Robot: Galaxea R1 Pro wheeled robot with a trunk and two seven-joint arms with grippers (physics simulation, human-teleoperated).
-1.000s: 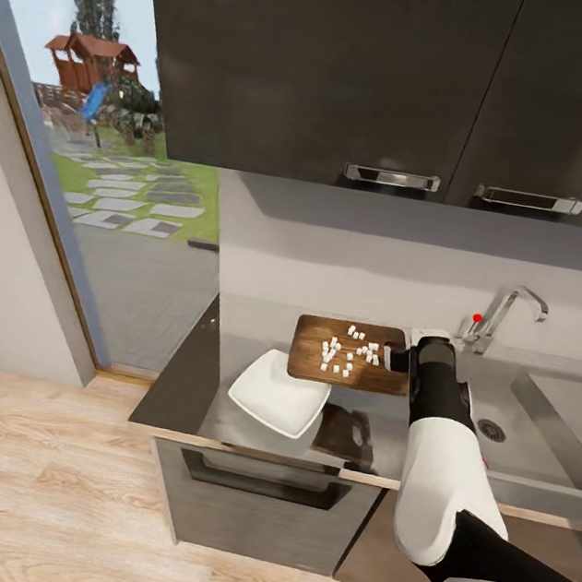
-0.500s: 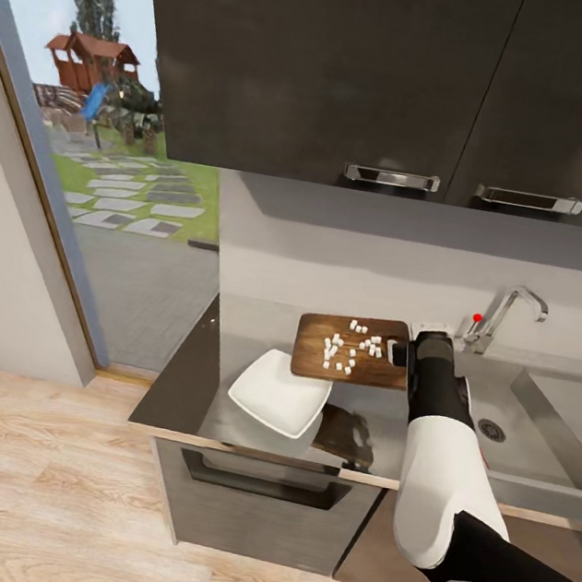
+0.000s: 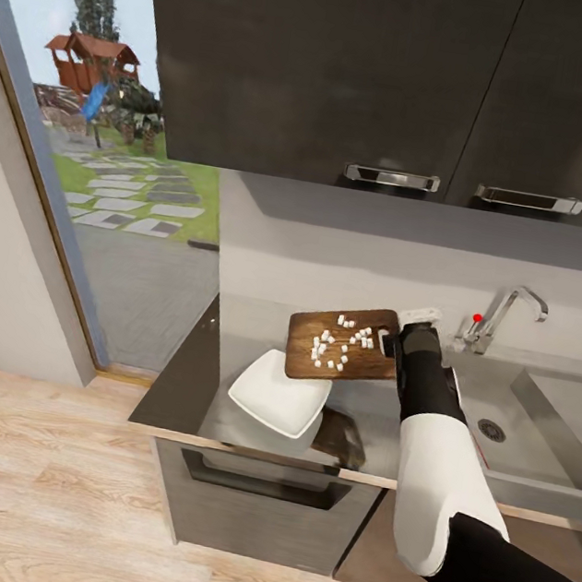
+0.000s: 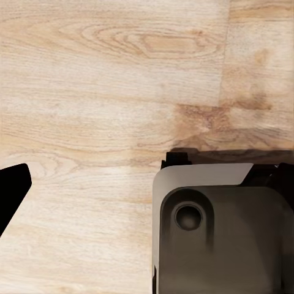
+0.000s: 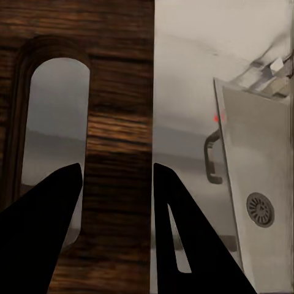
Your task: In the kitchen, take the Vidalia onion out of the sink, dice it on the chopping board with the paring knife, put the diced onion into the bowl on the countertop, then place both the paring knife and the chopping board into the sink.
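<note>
Brown wood-grained chopping board [image 3: 342, 356] between the black fingers [image 5: 43, 226], scattered with white onion dice [image 3: 340, 339]. White bowl [image 3: 278, 392] on glossy grey countertop [image 3: 186, 378]. Silver steel sink [image 3: 543, 413]; chrome faucet [image 3: 504, 315] with red knob [image 3: 477, 317]. Dark grey cabinets [image 3: 380, 71]. Pale, grained wooden floor [image 4: 110, 92].

The chopping board [image 3: 342, 356] at the centre of the head view is dark brown wood with visible grain and a soft sheen. The diced onion [image 3: 339, 340] on it looks matt white. The bowl [image 3: 278, 393] is smooth, glossy white. The table [image 3: 186, 378] is a polished grey surface that mirrors the bowl. The sink [image 3: 531, 430] at centre right is brushed steel, its faucet [image 3: 502, 313] shiny chrome. The upper cabinets [image 3: 361, 68] are dark and semi-gloss. The floor [image 3: 39, 477] is pale grained wood.
</note>
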